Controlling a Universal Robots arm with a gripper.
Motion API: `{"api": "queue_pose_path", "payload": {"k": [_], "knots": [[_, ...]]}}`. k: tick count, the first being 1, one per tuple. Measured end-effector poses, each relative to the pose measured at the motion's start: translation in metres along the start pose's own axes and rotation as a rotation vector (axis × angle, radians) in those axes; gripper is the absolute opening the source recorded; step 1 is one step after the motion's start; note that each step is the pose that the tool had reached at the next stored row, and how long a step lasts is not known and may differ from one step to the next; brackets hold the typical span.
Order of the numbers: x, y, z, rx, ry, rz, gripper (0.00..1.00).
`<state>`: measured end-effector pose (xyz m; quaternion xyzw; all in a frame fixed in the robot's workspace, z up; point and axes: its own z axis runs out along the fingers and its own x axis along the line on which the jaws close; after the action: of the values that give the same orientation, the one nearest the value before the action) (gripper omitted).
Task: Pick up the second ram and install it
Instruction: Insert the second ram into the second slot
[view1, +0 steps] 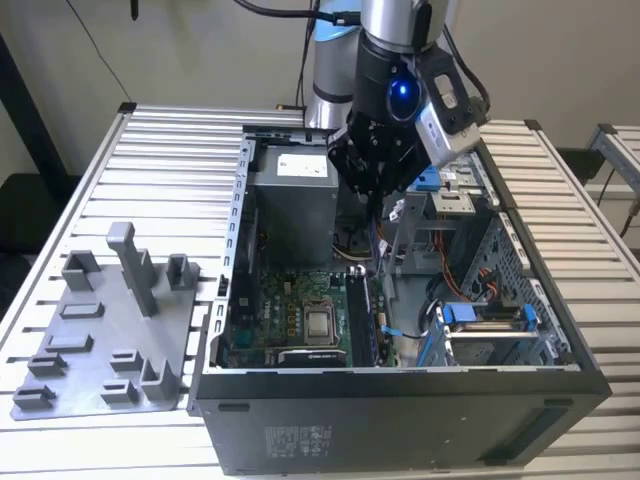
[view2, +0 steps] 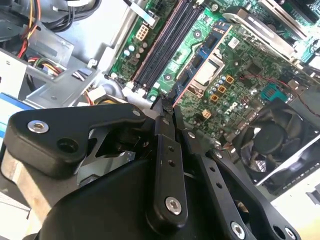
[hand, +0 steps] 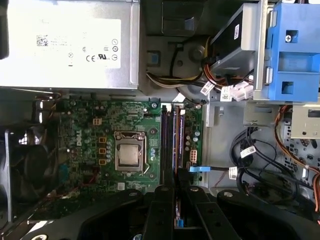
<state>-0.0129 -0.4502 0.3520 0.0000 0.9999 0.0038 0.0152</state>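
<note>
Over the open PC case (view1: 400, 385) on the counter (view1: 170, 150), the jaws are pinched tight on the ram stick (view2: 202, 55), just above the motherboard slots (hand: 167, 140).

I'm looking at the slatted metal table (view1: 150, 150), which carries everything here. The open computer case (view1: 400, 425) sits straight on the slats, open face up, toward the exterior view's right. The grey plastic tray (view1: 95, 345) lies flat just beside it on the exterior view's left; I can't tell whether they touch.
</note>
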Motion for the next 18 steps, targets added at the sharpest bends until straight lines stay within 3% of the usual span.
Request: {"api": "queue_pose_path", "payload": {"k": [5, 10, 18], "knots": [[-0.0012, -0.0001, 0.0079, 0.0000, 0.0034, 0.001, 0.14], [-0.0011, -0.0001, 0.0118, 0.0007, 0.0209, 0.009, 0.14], [-0.0008, -0.0003, 0.0223, 0.0010, 0.0333, 0.013, 0.14]]}}
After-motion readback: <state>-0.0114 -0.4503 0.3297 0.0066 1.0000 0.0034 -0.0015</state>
